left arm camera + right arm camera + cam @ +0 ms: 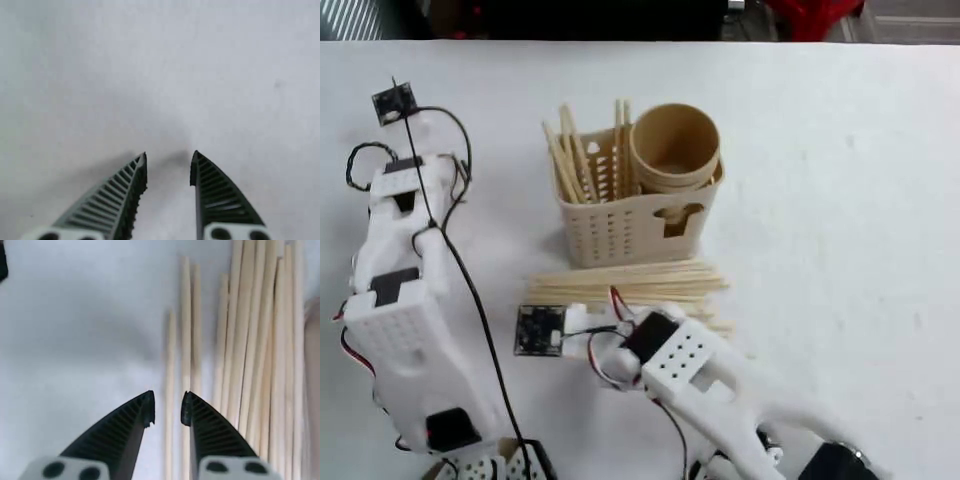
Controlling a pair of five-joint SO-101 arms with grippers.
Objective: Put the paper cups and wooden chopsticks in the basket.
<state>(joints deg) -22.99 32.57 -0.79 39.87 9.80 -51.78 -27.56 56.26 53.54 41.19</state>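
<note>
A cream slotted basket (620,225) stands mid-table. It holds stacked paper cups (675,150) on one side and several upright wooden chopsticks (575,160) on the other. A bundle of loose chopsticks (630,285) lies flat on the table just in front of the basket. My right gripper (167,409) hangs over the edge of that bundle (250,355), its fingers slightly apart, with one outlying chopstick (171,355) running into the gap below the tips. My left gripper (168,165) is open over bare white table, nothing between its fingers.
The left arm (405,300) lies along the table's left side, its cables (460,250) trailing beside it. The right arm (705,375) comes in from the near edge. The table (840,200) stretches white to the right of the basket.
</note>
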